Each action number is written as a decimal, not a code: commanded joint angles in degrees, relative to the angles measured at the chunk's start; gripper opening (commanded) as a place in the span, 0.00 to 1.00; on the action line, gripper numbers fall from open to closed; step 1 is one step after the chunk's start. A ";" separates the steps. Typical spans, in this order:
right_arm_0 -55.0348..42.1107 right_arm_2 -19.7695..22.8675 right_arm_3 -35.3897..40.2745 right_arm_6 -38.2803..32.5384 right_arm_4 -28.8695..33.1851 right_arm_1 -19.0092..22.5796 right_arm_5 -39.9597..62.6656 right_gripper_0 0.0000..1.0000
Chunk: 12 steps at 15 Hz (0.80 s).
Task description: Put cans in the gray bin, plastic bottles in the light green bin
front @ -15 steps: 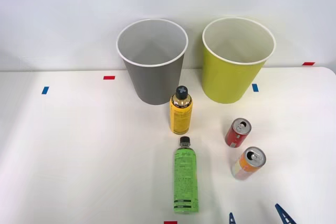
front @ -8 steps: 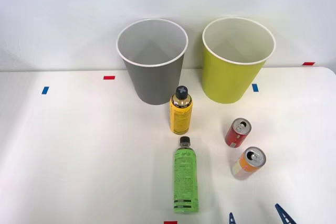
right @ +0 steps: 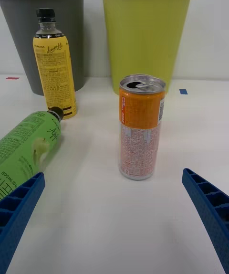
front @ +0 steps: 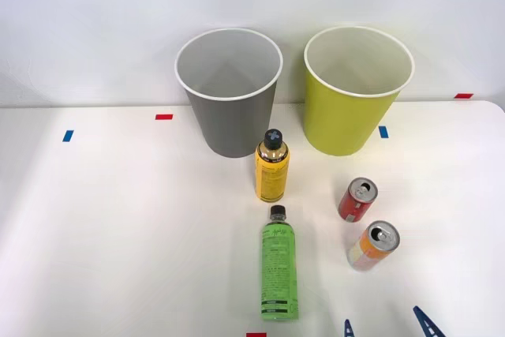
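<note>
Nothing sorted yet: round gray plastic bin (front: 229,92) and round yellow-green plastic bin (front: 355,92) both empty at the far side, gray on the left. Still on the white table (front: 118,234): upright yellow bottle (front: 271,167), green bottle (front: 278,272) lying flat, small red can (front: 357,200), orange and white can (front: 373,245). Right gripper (right: 114,226) wide open, holding nothing, orange and white can ahead of its blue ribbed fingers (right: 207,209), probably first to go.
</note>
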<state>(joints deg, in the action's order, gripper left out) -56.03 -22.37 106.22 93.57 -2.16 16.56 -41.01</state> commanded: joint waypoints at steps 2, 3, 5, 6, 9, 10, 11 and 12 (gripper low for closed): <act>0.92 1.19 -1.11 -0.15 -1.35 -1.00 -5.22 1.00; 1.27 1.36 -1.11 0.20 -2.85 -1.00 -5.22 1.00; 2.94 1.89 -1.20 0.47 -4.87 -0.83 -5.22 1.00; 3.82 1.98 -1.63 0.47 -5.48 -0.83 -5.22 1.00; 8.13 0.49 -7.08 1.35 -9.26 -1.62 -9.18 1.00; 10.06 0.31 -9.54 1.61 -9.44 -1.80 -11.02 1.00; 11.38 0.31 -10.78 1.87 -9.44 -1.97 -11.55 1.00; 12.43 0.31 -11.04 2.23 -9.53 -1.97 -11.55 1.00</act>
<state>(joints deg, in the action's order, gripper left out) -44.69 -22.01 95.63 95.41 -11.59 14.69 -52.27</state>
